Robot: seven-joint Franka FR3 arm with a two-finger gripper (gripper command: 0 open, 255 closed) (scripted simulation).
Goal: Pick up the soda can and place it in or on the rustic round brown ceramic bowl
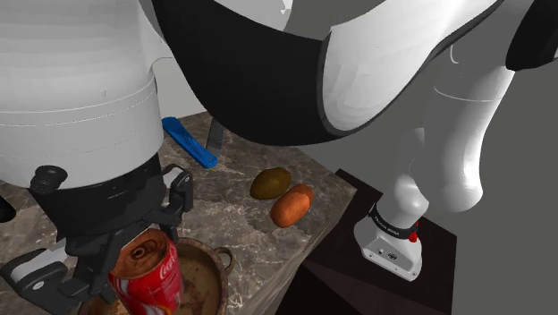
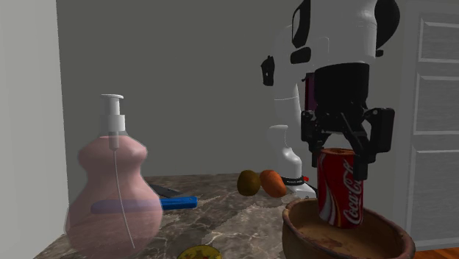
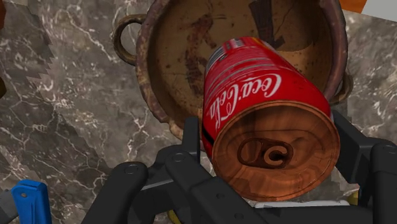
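Soap dispenser [image 2: 114, 195] nearest; fingers [image 2: 363, 154] clasp soda can [image 2: 340, 187] over bowl [image 2: 346, 239]; orange veg [image 2: 273, 183] behind.

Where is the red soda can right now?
In the second exterior view's lower right, the soda can hangs over the brown bowl, clasped by the pincer.

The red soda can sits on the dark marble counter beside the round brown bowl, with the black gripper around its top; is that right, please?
Not quite: the red soda can hangs over the round brown bowl, not beside it on the dark marble counter; the second exterior view shows this. The black gripper is around its top.
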